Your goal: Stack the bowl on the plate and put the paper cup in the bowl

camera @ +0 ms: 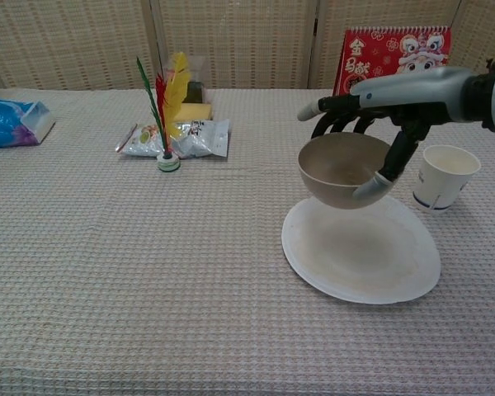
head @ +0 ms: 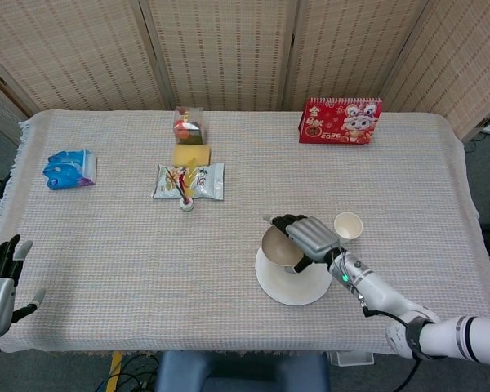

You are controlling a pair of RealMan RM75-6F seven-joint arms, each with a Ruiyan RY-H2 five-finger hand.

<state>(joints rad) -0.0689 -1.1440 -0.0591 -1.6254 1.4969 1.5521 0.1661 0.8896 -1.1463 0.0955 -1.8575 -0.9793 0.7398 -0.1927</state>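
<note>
Head view: the right hand (head: 309,239) holds the bowl (head: 278,247) by its rim, fingers curled over the far edge, with the bowl over the plate (head: 292,279) toward its 11 o'clock side. The paper cup (head: 348,225) stands on the table just beside the hand at its 2 o'clock, apart from the plate. The right forearm runs away to 4 o'clock, toward the table's near edge. The left hand (head: 2,282) hangs off the table's near left corner with fingers spread and nothing in them, well apart from all of this, so the right hand is plainly the nearer.

Chest view: the bowl (camera: 340,169) hangs upright, mouth up, just above the plate (camera: 361,254); a strip of shadow lies on the plate beneath it, so I judge it not yet set down. The plate lies at 6 o'clock from the fingers (camera: 371,188), one of which hooks under the bowl's wall while the others arch over the rim. The right hand (camera: 370,120) is palm down, level. The paper cup (camera: 443,177) stands at 3 o'clock of the bowl.
</note>
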